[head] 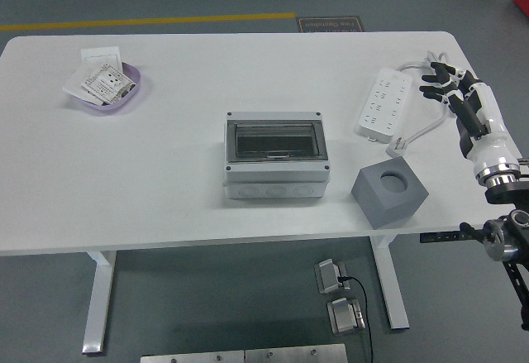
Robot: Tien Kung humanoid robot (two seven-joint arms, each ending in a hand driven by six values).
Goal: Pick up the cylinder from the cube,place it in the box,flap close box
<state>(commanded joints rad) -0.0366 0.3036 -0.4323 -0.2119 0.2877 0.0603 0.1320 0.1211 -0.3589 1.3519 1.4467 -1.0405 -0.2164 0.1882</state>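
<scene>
A grey cube point(389, 192) with a round dark hole in its top sits near the table's front right edge. No cylinder shows on it. A grey box point(275, 155) with a clear flap lying shut stands at the table's middle. My right hand point(447, 87) hovers over the table's right edge, beyond the cube and beside the power strip, fingers spread and holding nothing. The left arm is out of view.
A white power strip point(383, 102) with its cable and plug lies at the right rear. A purple bowl point(135, 93) with paper packets sits at the far left, beside a white card point(100, 54). The white table point(165, 189) ends just in front of the cube.
</scene>
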